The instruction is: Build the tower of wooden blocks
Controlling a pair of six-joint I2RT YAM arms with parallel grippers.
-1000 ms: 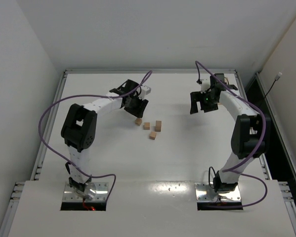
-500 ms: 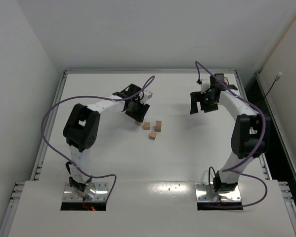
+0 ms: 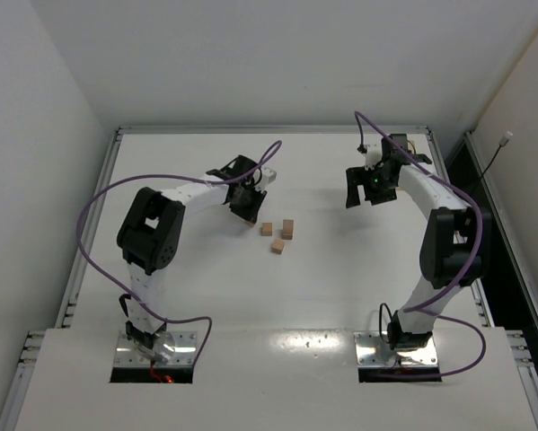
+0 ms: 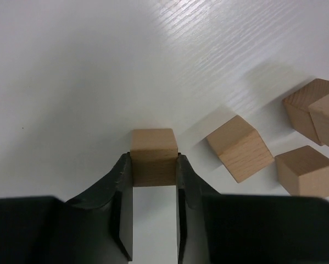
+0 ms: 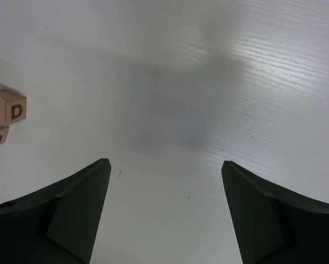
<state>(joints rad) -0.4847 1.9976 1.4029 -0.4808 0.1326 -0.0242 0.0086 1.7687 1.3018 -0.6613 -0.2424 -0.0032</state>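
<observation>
The white table [image 3: 340, 296] fills the middle of the overhead view, with pale walls around it; its near edge lies under the mounting plate.

The left arm [image 3: 152, 235] bends far and to the right, and its wrist covers the spot where it works. The right arm [image 3: 448, 242] rises at the right, and its wrist is raised at the far right of the table. A purple cable [image 3: 89, 211] loops off each arm.

The left gripper [image 3: 248, 206] sits low at the table's centre. From above its fingers cannot be made out. The left wrist view shows the left gripper [image 4: 154, 165] pressed in on a held cube [image 4: 154, 157], one finger flat against each side. The cube's near part is hidden between the fingers.

The right gripper [image 3: 367, 192] is spread wide. In its own camera the right gripper [image 5: 164, 165] has only bare table between the fingers.

The loose wood blocks [image 3: 277, 246] lie just right of the left gripper, near one another but apart. One taller piece [image 3: 287, 228] may be two cubes stacked. In the wrist view this taller piece [image 4: 310, 110] is cut by the right edge, so I cannot tell.

Lettered cubes [image 5: 10, 111], one showing a D, sit at the left edge of the right wrist view and are partly cut off.
</observation>
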